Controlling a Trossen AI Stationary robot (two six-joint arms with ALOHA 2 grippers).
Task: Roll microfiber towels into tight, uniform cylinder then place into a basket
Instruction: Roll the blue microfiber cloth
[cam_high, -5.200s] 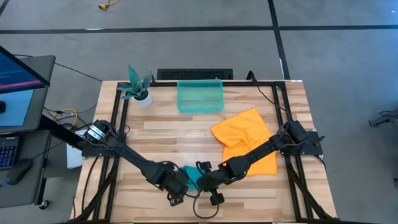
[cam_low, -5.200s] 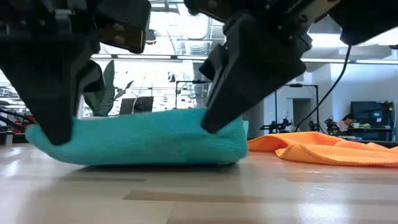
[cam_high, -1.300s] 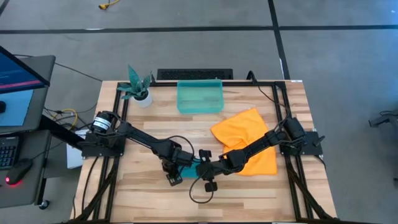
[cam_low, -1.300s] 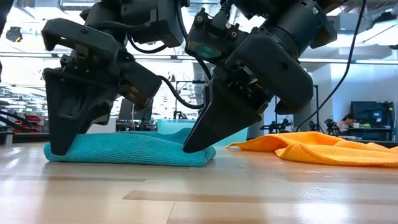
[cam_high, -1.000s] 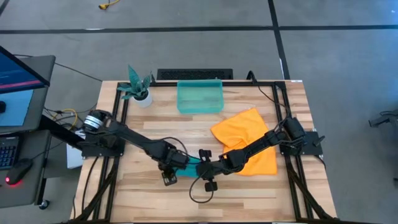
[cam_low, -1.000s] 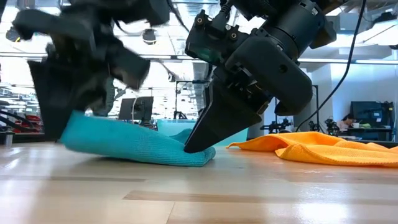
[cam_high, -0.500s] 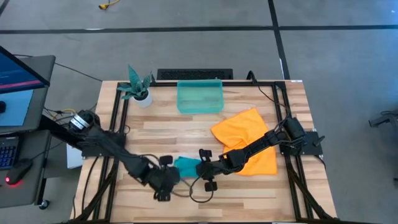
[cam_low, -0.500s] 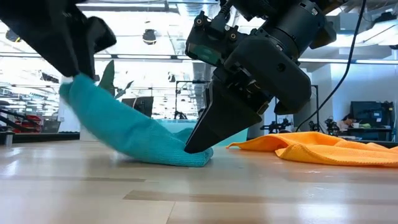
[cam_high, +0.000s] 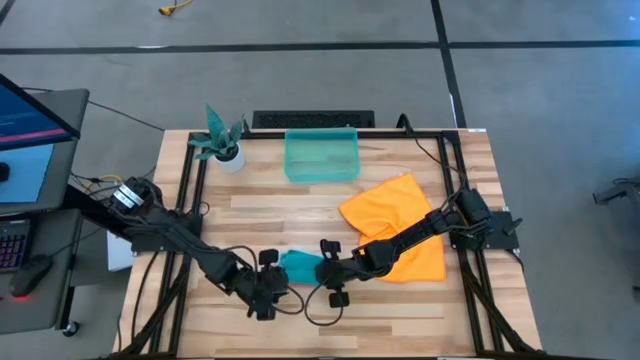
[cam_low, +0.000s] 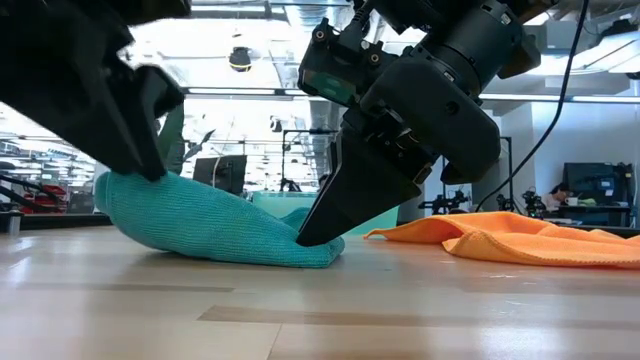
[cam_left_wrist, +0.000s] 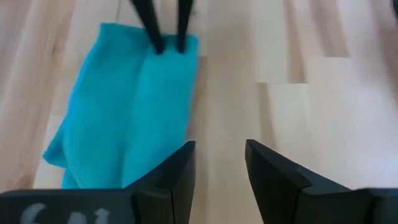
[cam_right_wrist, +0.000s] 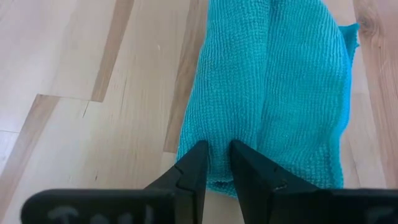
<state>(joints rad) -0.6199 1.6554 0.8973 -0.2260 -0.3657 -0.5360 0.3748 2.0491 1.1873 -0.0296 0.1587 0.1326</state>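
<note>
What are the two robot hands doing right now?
Left gripper: open, holding nothing, beside the blue towel.
Right gripper: shut on the blue towel's end.

Bright, even overhead light with soft, faint shadows on the wooden table. In the low view, ceiling lights glare white and the near left gripper is blurred dark.

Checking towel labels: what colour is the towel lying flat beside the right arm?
Orange-yellow towel, plain, no pattern; the high view shows it best.
</note>
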